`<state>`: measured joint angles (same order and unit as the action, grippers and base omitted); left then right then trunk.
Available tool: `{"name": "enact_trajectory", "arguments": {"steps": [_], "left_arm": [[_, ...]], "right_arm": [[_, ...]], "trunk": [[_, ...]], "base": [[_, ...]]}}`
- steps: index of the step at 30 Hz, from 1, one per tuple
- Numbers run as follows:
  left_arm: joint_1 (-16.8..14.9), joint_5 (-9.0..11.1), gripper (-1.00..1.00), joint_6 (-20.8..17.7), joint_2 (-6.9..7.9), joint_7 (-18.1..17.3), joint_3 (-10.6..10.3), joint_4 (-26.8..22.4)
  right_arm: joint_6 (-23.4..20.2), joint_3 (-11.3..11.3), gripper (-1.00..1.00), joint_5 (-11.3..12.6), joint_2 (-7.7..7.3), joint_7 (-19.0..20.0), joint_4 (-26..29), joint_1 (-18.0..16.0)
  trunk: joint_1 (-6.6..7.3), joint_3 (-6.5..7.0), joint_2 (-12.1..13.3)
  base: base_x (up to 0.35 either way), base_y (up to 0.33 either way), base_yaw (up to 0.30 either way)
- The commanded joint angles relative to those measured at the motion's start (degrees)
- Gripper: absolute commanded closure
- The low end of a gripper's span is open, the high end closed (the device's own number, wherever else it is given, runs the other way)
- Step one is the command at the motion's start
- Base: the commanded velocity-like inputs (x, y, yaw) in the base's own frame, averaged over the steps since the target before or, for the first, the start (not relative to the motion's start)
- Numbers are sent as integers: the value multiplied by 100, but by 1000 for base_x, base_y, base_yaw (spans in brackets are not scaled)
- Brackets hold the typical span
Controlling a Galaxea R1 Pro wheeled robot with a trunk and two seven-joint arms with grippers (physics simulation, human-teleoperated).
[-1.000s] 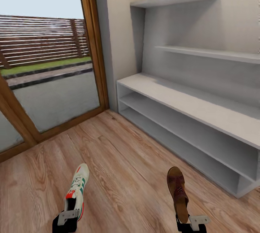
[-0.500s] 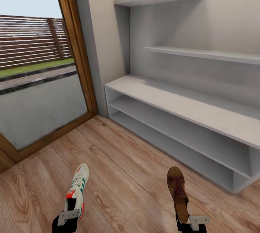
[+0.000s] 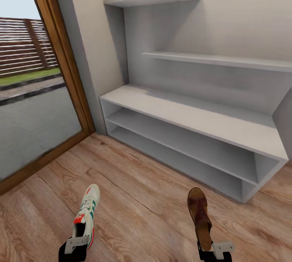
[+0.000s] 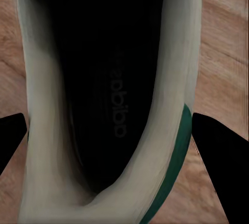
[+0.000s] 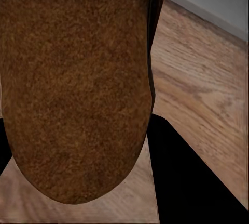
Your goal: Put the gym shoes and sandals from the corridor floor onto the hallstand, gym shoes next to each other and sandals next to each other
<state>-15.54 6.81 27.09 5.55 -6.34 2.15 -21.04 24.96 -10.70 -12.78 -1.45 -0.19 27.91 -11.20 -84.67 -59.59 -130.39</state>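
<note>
A white gym shoe (image 3: 87,211) with green stripes and a red-orange heel hangs above the corridor floor (image 3: 142,189), my left gripper (image 3: 76,242) shut on its heel end. In the left wrist view the gym shoe (image 4: 109,104) sits between the dark fingers (image 4: 220,167). My right gripper (image 3: 211,250) is shut on the heel of a brown sandal (image 3: 198,212), also off the floor. The sandal's tan sole (image 5: 72,78) is close up in the right wrist view. The pale grey hallstand (image 3: 190,116) stands ahead and to the right, its bench top and shelves bare.
A glass door with a wooden frame (image 3: 61,59) takes up the left side, just beside the hallstand's left end. Two wall shelves (image 3: 219,60) hang above the bench. Wood-plank floor lies between me and the rack.
The whole view has swung to the right, so the hallstand sits further left and more of its right end shows. Both grippers keep hold of their shoes in the same pose.
</note>
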Motion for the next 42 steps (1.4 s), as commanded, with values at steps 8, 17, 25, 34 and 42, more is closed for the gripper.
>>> {"name": "enact_trajectory", "arguments": {"steps": [8,17,25,34,42], "left_arm": [[-1,66,100,7,-1,-69,26,3],[-1,66,100,7,-1,-69,22,2],[-1,62,100,7,-1,-69,22,3],[-1,66,100,7,-1,-69,22,3],[-1,66,100,7,-1,-69,22,3]], "right_arm": [[17,-29,100,-41,4,-1,-5,-7],[17,-29,100,-41,4,-1,-5,-5],[17,-29,100,-41,4,-3,-5,-5],[17,-29,100,-41,4,-1,-5,-5],[17,-29,100,-41,4,1,-5,-5]], "trunk": [[2,-4,-2],[2,-4,-2],[2,-4,-2],[2,-4,-2],[2,-4,-2]], "base": [[-179,122,-263],[-16,12,-263],[0,0,-263],[0,0,-263],[0,0,-263]]}}
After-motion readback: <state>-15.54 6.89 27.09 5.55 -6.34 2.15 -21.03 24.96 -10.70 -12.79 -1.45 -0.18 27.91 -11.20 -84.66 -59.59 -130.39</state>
